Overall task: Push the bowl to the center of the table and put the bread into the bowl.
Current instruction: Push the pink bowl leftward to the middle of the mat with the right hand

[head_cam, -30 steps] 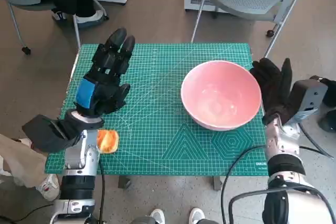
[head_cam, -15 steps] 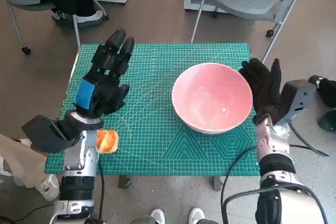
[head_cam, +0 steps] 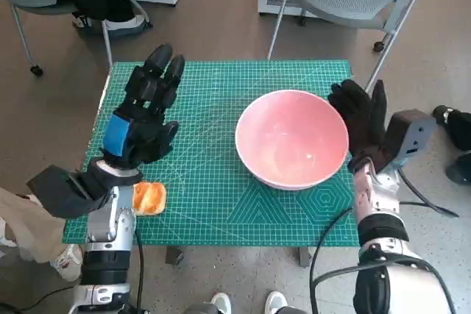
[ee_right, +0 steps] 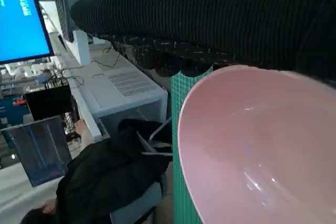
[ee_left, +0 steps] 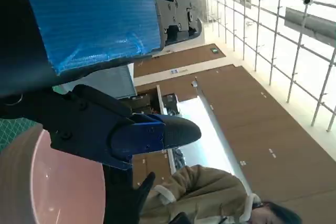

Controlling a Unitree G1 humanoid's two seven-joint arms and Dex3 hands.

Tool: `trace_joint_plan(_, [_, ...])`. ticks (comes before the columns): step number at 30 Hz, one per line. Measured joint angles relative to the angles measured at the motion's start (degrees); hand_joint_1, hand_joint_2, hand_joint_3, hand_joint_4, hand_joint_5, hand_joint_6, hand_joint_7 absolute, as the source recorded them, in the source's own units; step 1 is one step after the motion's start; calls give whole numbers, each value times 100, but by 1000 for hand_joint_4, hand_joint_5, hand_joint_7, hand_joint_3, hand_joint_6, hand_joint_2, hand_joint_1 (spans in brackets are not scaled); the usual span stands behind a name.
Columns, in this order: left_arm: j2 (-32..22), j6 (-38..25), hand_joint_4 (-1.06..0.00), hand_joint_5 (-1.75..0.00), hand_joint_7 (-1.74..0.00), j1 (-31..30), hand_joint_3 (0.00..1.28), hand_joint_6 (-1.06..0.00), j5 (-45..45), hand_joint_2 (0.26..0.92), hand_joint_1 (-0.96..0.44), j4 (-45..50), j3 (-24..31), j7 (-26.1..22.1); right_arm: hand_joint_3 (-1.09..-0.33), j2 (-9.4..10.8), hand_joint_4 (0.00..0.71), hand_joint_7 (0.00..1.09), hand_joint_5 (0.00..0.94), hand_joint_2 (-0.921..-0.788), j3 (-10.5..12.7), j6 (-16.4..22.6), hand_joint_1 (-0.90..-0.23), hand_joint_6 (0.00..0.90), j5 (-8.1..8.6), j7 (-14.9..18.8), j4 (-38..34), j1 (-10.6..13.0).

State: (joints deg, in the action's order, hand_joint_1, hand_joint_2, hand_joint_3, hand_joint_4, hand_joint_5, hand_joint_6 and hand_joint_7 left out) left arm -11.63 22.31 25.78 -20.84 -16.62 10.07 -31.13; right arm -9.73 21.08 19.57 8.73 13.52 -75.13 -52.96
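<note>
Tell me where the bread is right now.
In the head view the bread lies on the green mat near its front left corner, beside the left forearm and just below the raised left hand, well apart from the pink bowl.

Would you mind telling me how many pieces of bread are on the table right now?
1. The bread lies near the mat's front-left corner, beside the left forearm, apart from the bowl. The left arm might hide more.
</note>
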Motion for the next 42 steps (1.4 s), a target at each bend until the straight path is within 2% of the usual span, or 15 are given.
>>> trace_joint_plan(11, [-40,-141,-54,-1,-310,-161,458,-46,9,921,-669,301,10,158,-861,192,94,17,3,-921,-83,13,-678,195,-8,-1,1,-43])
trace_joint_plan(22, [-52,-319,-46,0,-403,-339,479,0,18,921,-655,695,11,379,-862,358,95,11,2,-921,-202,12,-696,183,-21,0,1,-145])
trace_joint_plan(32, [-51,-451,-41,0,-401,-505,497,1,65,921,-664,1026,-4,612,-871,442,95,12,2,-921,-322,8,-686,186,-111,7,1,-241])
trace_joint_plan(42, [-50,-526,-40,-1,-399,-673,511,1,96,921,-661,1304,-22,818,-871,513,100,12,3,-921,-412,-32,-714,185,-176,37,0,-276])
